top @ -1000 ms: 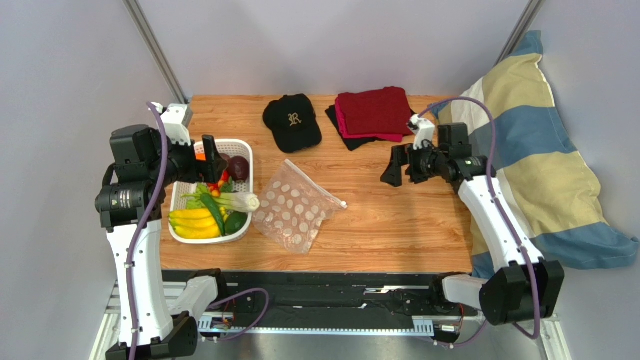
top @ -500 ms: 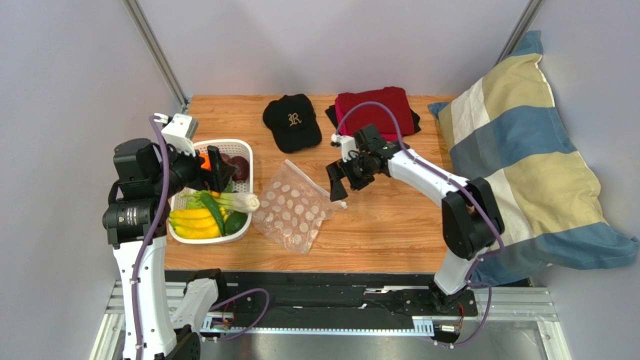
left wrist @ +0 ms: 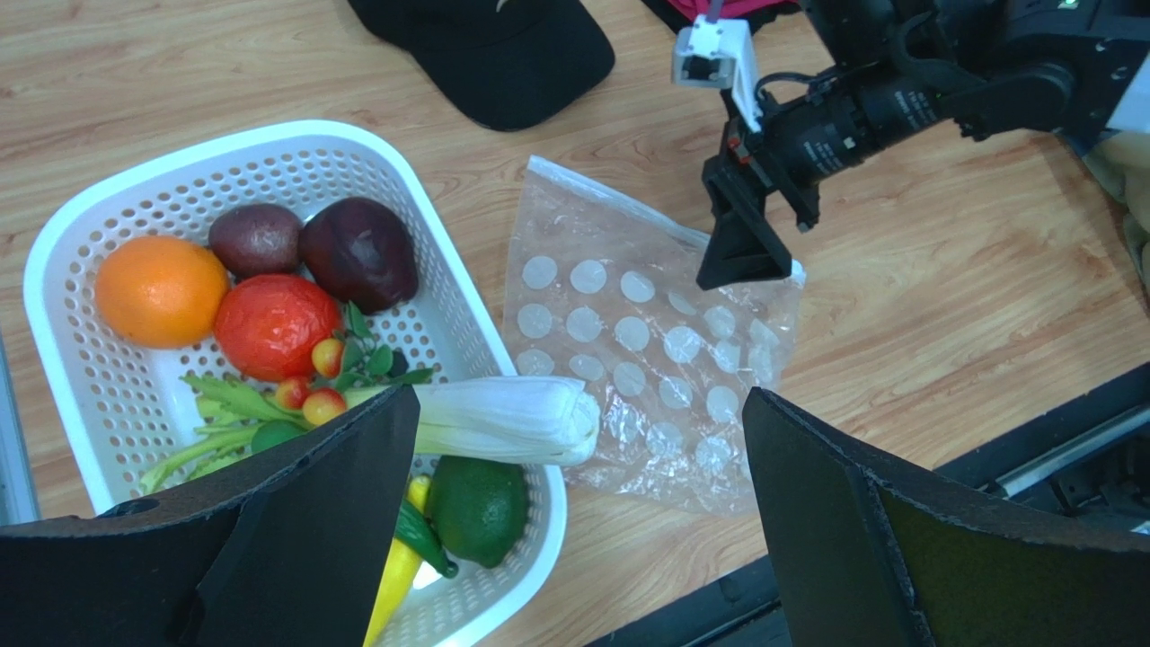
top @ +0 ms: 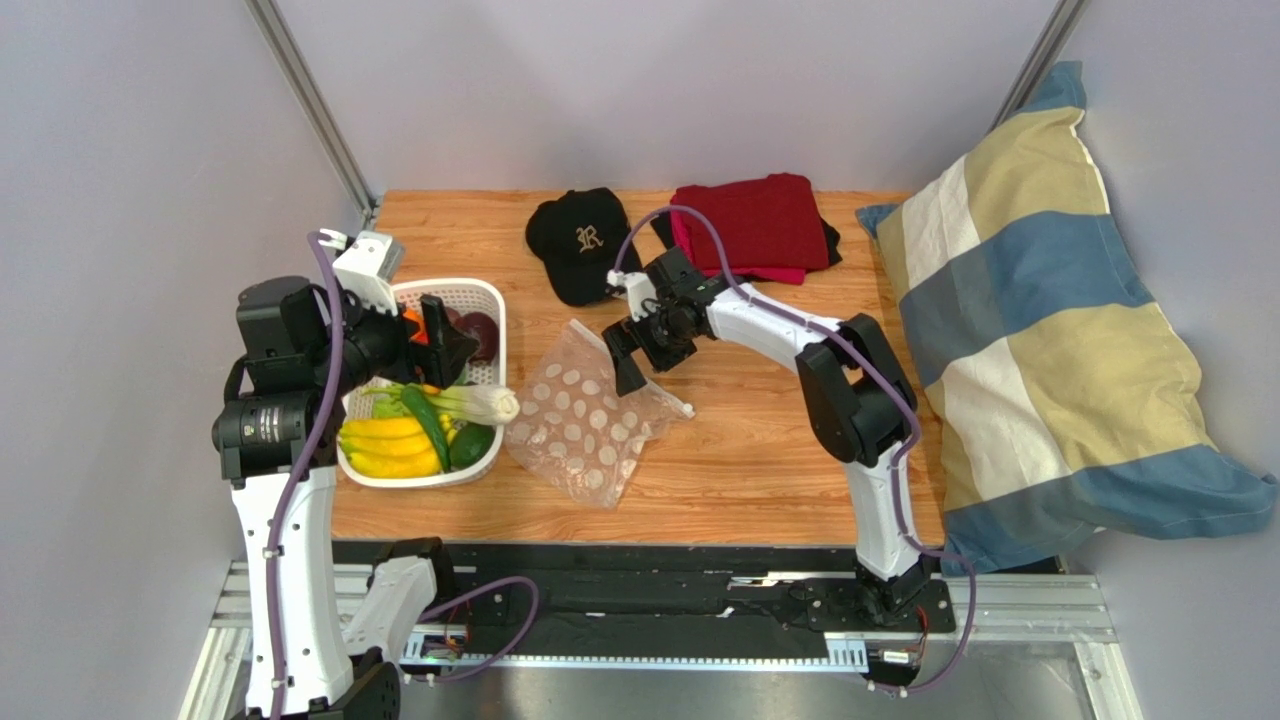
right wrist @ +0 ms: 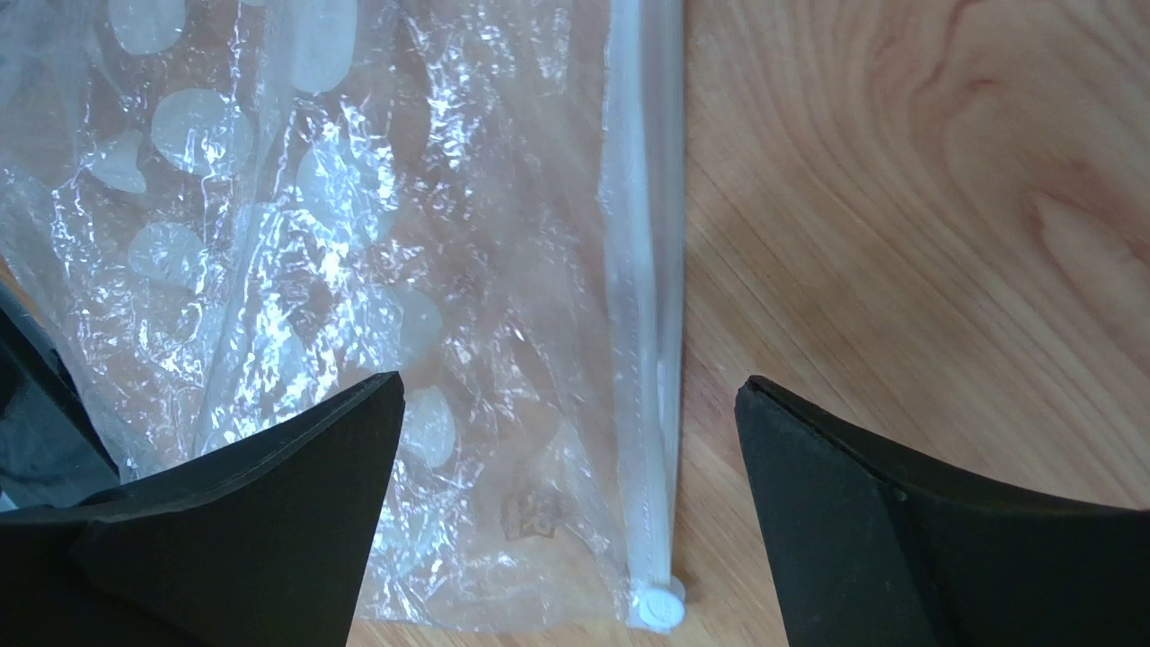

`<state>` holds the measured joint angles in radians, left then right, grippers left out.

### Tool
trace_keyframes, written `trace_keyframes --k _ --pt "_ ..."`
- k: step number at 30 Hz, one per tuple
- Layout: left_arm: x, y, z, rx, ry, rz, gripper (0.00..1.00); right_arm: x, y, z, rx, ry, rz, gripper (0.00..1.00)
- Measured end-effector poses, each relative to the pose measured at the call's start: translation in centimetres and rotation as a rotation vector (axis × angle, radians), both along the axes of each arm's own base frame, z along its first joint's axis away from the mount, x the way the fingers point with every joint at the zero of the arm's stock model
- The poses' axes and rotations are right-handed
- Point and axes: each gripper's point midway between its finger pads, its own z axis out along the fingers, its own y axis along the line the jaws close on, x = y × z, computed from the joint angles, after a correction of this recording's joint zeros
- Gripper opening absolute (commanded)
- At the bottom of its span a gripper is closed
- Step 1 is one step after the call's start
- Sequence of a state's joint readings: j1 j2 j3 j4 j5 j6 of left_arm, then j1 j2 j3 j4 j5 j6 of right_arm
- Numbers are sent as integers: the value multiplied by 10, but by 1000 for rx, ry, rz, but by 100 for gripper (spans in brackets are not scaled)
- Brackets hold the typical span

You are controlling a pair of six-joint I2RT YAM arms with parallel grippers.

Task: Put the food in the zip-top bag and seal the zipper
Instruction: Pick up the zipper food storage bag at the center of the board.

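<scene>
While our right gripper (top: 637,350) hangs with its fingers spread wide and nothing between them, the zipper (right wrist: 645,337) lies directly beneath the gap. In the wrist view it runs lengthwise between the two fingers, a little nearer the right one, so we judge that lowering and closing would catch it across its width. From above, that strip slants from far left to near right. The zip-top bag (top: 583,420) lies flat on the table (top: 781,450), spreading left and nearer from the strip. Our right arm is plainly the nearer one to the mouth. Our left gripper (left wrist: 581,533), jaws also wide and empty, hovers over the white basket (left wrist: 270,135), just left of the bag. It holds all the food (left wrist: 270,324), and the stalk (left wrist: 500,418) points toward the bag.
</scene>
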<state>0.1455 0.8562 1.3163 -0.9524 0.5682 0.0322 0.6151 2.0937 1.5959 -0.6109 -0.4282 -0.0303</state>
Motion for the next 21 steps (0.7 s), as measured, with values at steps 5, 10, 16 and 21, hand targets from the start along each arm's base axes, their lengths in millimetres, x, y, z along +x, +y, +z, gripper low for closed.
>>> trace_keyframes --k 5,10,16,21 --pt "0 0 -3 -1 9 0 99 -11 15 -16 -36 -11 45 67" --pt "-1 0 -7 -1 21 -2 99 -11 16 -20 -79 -55 51 13" --pt "0 -4 -12 -9 42 -32 99 -11 -2 7 -126 -144 92 0" --pt "5 -6 -16 -24 65 -53 99 -9 -17 77 -110 -311 133 0"
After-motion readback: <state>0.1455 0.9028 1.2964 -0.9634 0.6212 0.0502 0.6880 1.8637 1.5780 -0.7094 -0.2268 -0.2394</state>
